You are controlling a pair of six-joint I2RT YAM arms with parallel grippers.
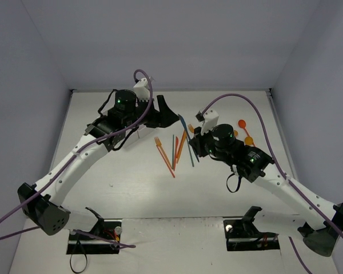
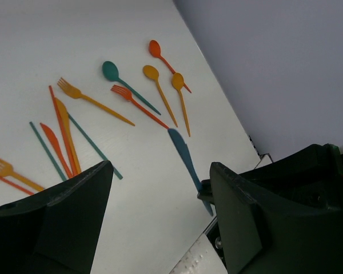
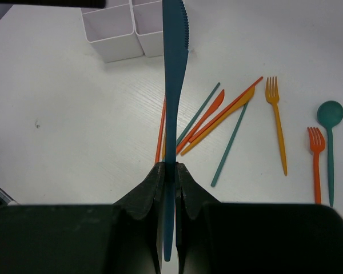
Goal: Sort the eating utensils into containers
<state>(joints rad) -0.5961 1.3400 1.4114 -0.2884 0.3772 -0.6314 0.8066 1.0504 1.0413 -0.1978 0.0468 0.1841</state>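
Right pincer (image 3: 168, 171) clamped on blue knife (image 3: 174, 85), blade sticking fwd

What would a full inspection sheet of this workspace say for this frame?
Surface: white table, faint wood grain.
Job's things: blue knife clamped by its handle in the right claw; teal spoon, orange fork and others loose on the table; white tray, two compartments in view, nothing seen inside.
Clutter: nothing seen.
Claws: right claw shut on the blue knife; left claw open, empty.
Cables: purple cable arching over each arm.
Surroundings: plain grey walls on three sides.
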